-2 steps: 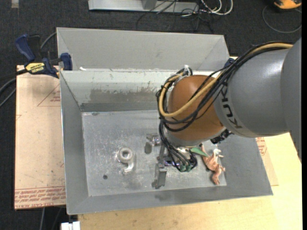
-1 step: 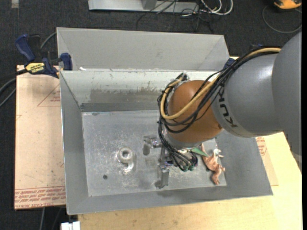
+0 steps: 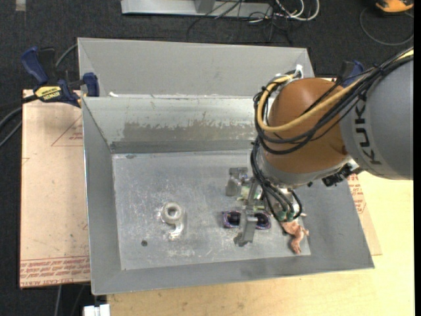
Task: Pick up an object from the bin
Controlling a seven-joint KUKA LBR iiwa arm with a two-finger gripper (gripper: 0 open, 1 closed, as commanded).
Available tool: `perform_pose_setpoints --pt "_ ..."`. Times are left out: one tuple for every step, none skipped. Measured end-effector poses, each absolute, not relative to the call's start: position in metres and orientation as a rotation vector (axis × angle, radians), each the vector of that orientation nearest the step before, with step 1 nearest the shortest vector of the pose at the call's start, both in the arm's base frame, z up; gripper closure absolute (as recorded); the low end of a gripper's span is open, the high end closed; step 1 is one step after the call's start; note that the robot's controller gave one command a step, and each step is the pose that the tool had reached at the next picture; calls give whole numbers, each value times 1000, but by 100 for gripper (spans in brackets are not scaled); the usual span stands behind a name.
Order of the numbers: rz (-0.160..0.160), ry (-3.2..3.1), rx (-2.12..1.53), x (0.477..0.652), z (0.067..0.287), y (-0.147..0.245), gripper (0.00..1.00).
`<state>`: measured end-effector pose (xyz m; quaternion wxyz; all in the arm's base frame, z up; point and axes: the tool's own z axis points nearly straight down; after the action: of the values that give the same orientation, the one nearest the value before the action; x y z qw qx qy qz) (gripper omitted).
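- Dark purple, glossy little object (image 3: 231,219) lies on the floor of the grey metal bin (image 3: 131,176), right of centre and towards the near wall.
- Two-finger gripper (image 3: 241,207) hangs low over it, its fingers spread apart with nothing gripped between them; the nearer finger (image 3: 246,233) crosses the purple object.
- Small clear ring-shaped piece (image 3: 172,214) sits well apart, further left on the floor.
- Pinkish, irregular scrap (image 3: 297,234) lies near the gripper, on the view's right.

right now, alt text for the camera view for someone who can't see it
A robot arm reaches from the right into a grey metal bin, its gripper low over the floor with fingers apart beside a small purple thing. A pale ring-shaped piece lies to the left, a pinkish scrap to the right.
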<state>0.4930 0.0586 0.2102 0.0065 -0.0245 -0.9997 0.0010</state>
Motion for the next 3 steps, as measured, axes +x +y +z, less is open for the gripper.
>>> perform_pose_setpoints --pt "-1 -3116 387 497 232 32 0" --pt "-6 -3054 645 496 146 28 0" --pt "-3 -3060 713 516 141 34 0"
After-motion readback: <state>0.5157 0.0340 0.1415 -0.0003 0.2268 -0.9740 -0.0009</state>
